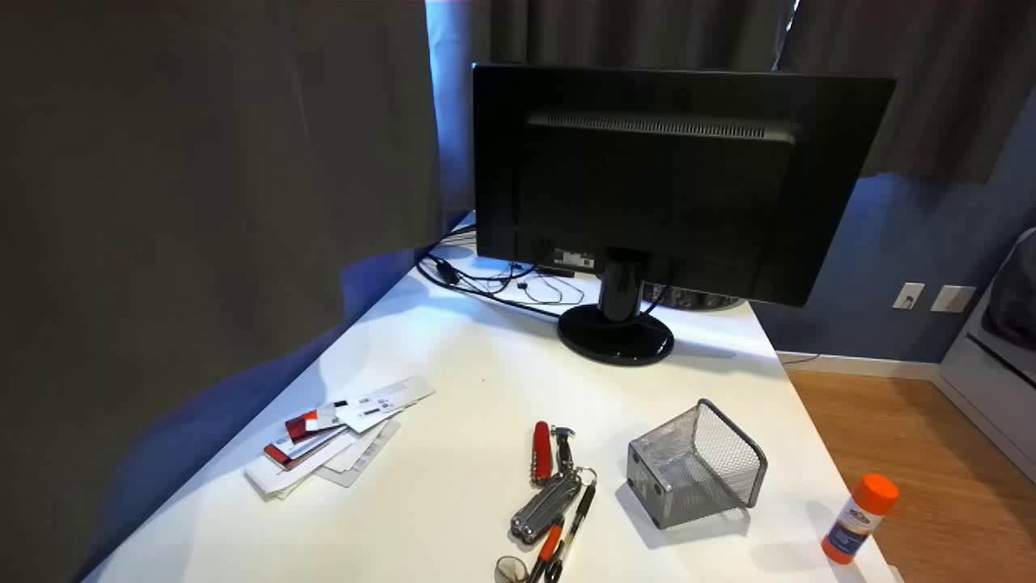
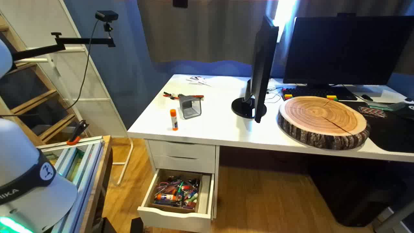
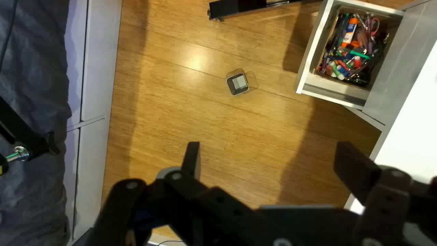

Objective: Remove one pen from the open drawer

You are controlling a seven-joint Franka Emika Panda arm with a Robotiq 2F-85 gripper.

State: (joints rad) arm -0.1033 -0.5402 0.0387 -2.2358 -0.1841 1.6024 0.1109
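Hovering over floor (image 3: 191,119) | pincer (image 3: 268,150) spread wide | apart from open drawer (image 2: 176,221)

Black two-fingered hand (image 3: 269,153): fingers (image 3: 192,160) spread wide apart, at 7 and 4 o'clock in wrist view. Rounded white black-banded arm (image 2: 30,176): 8 o'clock in exterior view.

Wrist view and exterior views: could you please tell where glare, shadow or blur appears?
Wrist view: a glare spot on the wooden floor, dark shadow near the open drawer, and the gripper blurred in the foreground; in an exterior view, soft shadows of the glue stick and mesh basket on the white desk; in an exterior view, a washed-out bright gap between the curtains.
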